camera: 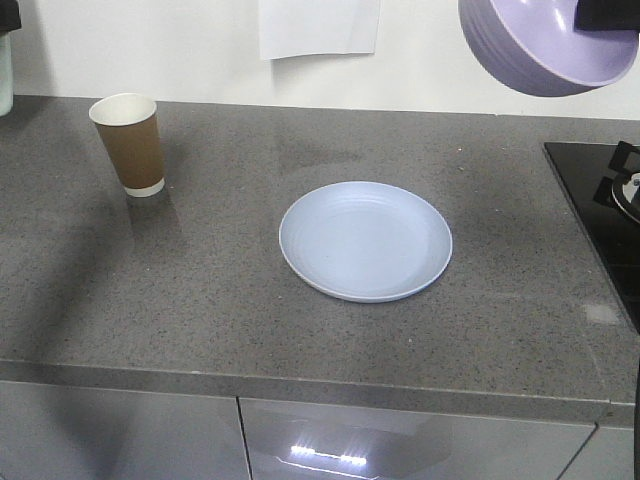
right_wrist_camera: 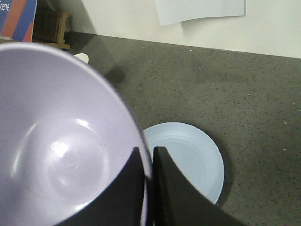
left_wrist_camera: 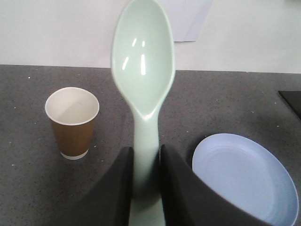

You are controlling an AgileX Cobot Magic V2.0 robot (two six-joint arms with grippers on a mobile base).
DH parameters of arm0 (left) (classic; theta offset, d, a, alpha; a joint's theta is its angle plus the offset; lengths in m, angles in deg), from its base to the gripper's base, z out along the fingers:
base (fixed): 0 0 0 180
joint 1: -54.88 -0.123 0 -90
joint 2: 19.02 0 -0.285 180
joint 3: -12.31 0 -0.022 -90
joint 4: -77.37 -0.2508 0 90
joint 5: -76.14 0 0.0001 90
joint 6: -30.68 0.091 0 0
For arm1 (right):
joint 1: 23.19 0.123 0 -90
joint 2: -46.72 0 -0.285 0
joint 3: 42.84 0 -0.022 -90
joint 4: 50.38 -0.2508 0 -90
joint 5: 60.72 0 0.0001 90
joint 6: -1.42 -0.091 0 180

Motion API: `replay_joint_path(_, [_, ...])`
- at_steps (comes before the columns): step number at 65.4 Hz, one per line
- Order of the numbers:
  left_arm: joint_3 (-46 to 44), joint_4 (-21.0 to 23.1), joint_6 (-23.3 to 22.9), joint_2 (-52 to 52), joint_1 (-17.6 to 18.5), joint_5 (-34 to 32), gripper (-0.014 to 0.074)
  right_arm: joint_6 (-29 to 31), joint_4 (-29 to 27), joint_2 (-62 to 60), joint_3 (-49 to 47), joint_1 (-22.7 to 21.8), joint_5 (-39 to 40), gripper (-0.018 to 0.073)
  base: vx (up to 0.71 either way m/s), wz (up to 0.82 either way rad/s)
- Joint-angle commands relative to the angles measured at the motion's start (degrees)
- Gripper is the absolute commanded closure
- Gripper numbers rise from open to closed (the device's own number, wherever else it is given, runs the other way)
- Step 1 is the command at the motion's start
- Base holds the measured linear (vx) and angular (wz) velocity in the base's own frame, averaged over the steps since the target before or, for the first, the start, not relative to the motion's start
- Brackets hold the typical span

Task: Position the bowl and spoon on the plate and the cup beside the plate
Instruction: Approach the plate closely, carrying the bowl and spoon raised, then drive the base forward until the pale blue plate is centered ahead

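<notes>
The pale blue plate [camera: 365, 240] lies flat in the middle of the counter, bare. At the back left stands the brown paper cup [camera: 130, 143], upright. High at the top right hangs the lavender bowl [camera: 540, 45], tilted, with my right gripper [right_wrist_camera: 149, 160] shut on its rim, one finger inside and one outside. In the right wrist view the bowl [right_wrist_camera: 61, 150] fills the left half, above and left of the plate [right_wrist_camera: 188, 155]. My left gripper [left_wrist_camera: 146, 157] is shut on the handle of the mint spoon [left_wrist_camera: 143, 61], held in the air at the top left, left of the cup [left_wrist_camera: 73, 122].
A black cooktop [camera: 600, 215] takes up the counter's right end. A white sheet [camera: 318, 27] hangs on the back wall. The counter's front edge [camera: 300, 385] runs above grey cabinet doors.
</notes>
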Motion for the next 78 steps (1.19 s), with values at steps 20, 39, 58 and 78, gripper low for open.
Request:
replay_joint_path(20, [-1.6, 1.8, 0.2, 1.6, 0.0, -3.3, 0.0603, 0.2, -3.1, -2.0, -1.4, -0.1, 2.2, 0.0564, 0.03, -0.05])
replay_joint_path(39, [-1.6, 1.9, 0.2, 1.6, 0.0, -3.3, 0.0603, 0.2, -3.1, -2.0, -1.4, -0.1, 2.2, 0.0564, 0.02, -0.02])
replay_joint_path(58, [-1.6, 1.9, 0.2, 1.6, 0.0, -3.3, 0.0603, 0.2, -3.1, -2.0, -1.4, -0.1, 2.2, 0.0564, 0.03, -0.03])
replay_joint_path(78, [-1.6, 1.9, 0.2, 1.6, 0.0, -3.3, 0.0603, 0.2, -3.1, -2.0, -1.4, -0.1, 2.2, 0.0564, 0.04, -0.02])
